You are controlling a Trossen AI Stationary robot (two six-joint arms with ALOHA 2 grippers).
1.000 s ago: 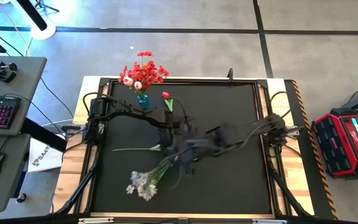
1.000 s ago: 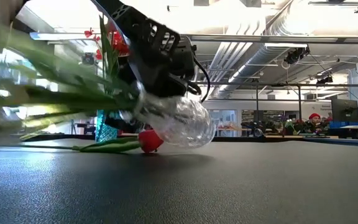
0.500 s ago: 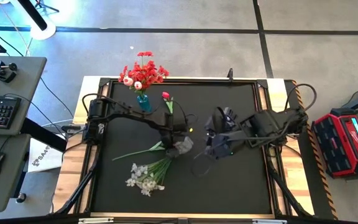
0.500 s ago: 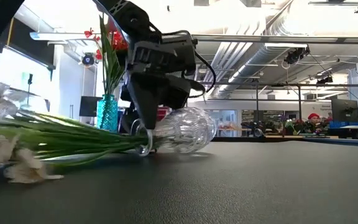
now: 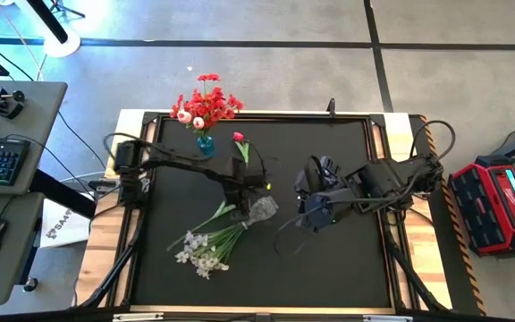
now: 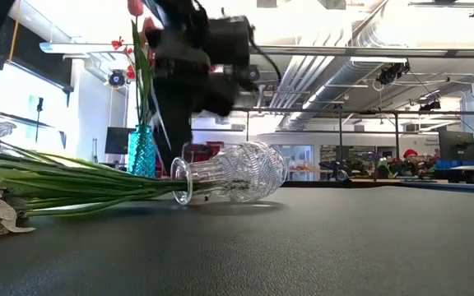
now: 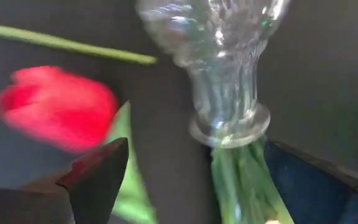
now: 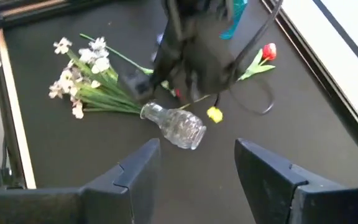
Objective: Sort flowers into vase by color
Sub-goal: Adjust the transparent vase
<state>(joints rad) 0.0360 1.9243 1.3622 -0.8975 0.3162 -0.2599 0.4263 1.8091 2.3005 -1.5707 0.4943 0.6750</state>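
Note:
A clear glass vase (image 5: 263,210) (image 6: 233,173) (image 8: 173,126) lies on its side on the black table. A spray of white flowers (image 5: 199,253) (image 8: 79,65) lies on the mat with its green stems stuck in the vase's neck (image 7: 229,124). My left gripper (image 5: 244,186) (image 7: 194,149) hangs open just above the neck, one finger on either side, touching nothing. A red tulip (image 7: 58,112) lies beside the vase under it. My right gripper (image 5: 309,215) (image 8: 197,155) hovers open to the vase's right. A teal vase (image 5: 206,145) near the far edge holds red flowers (image 5: 206,103).
Another red tulip (image 5: 238,137) (image 8: 268,51) lies near the far edge, right of the teal vase. A dark cable loops over the mat beside my right gripper. A raised frame borders the table (image 5: 378,179). Bare mat spreads along the near side and right half.
My left gripper set the clear vase down on its side and rose off its neck; the vase now lies free. The white spray swung with it, a little toward the far edge. My right gripper drew back from the vase toward the table's right, then held still.

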